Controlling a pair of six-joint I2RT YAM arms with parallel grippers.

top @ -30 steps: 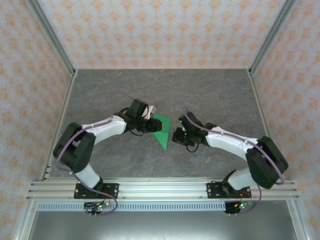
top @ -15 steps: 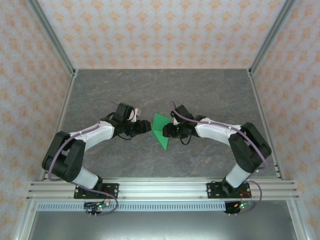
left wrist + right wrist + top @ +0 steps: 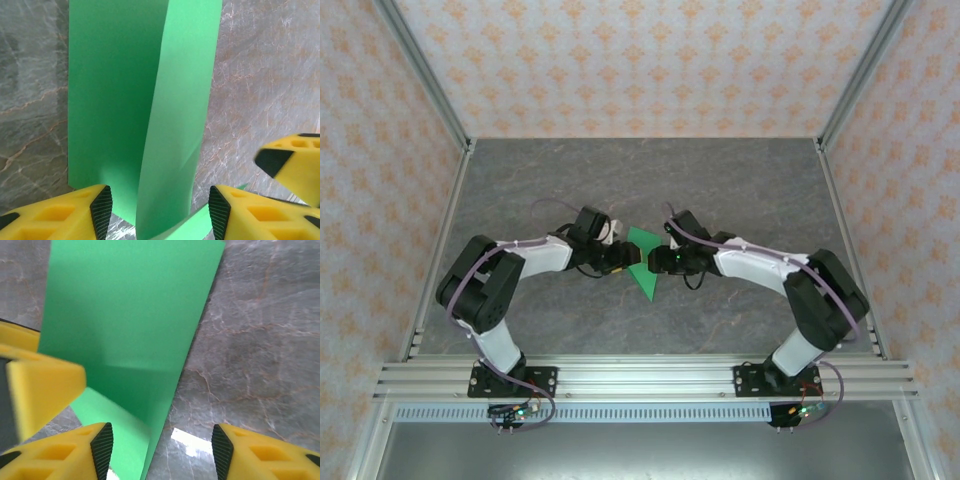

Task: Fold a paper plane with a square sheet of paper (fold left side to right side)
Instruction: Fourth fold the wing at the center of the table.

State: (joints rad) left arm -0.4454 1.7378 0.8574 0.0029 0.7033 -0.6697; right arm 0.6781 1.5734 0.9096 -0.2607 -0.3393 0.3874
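Green sheet of paper (image 3: 645, 275), partly folded, lay at the middle of the worktop (image 3: 740, 180), one flap standing loose; left gripper (image 3: 160, 205) and right gripper (image 3: 160, 447), both with jaws apart, straddled it there; closing off-crease would likely skew the fold or drag the sheet.

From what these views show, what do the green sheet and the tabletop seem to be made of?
Green sheet: probably thin matte paper; it curls into a soft standing flap. Tabletop: grey veined stone or marble-print laminate, slightly glossy; a bright reflection shows.
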